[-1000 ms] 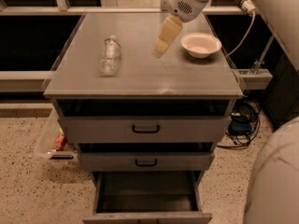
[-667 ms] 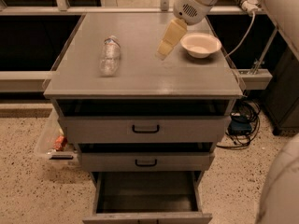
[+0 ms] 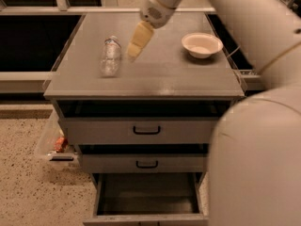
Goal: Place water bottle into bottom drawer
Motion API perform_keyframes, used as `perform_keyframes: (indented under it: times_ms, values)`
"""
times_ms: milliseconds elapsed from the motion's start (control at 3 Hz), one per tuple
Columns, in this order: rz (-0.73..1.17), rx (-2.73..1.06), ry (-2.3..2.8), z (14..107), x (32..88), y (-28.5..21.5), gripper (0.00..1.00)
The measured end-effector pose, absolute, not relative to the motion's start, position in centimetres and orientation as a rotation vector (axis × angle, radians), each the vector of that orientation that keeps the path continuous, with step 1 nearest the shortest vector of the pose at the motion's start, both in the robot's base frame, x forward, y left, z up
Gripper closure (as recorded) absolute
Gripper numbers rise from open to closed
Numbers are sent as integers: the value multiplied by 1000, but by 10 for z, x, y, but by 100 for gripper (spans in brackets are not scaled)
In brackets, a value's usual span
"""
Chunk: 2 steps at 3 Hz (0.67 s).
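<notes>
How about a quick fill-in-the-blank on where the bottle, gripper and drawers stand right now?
1. The water bottle lies on its ____ on the cabinet top.
2. The gripper hangs over that top, nearer the ____ than the white bowl.
3. The bottom drawer stands pulled ____, its dark interior showing.
4. Black handles show on the ____ higher drawers.
Missing words: side; bottle; open; two.
</notes>
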<state>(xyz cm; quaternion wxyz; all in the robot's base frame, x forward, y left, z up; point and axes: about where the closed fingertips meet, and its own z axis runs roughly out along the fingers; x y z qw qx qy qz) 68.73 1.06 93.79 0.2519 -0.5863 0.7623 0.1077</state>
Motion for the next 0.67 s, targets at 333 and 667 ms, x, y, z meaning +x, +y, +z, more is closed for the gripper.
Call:
perform_keyframes:
  times_ms: [333, 667]
  values:
    - [338, -1728, 2038, 924, 695, 75, 0]
    - [362, -1801, 2034, 909, 703, 116, 0]
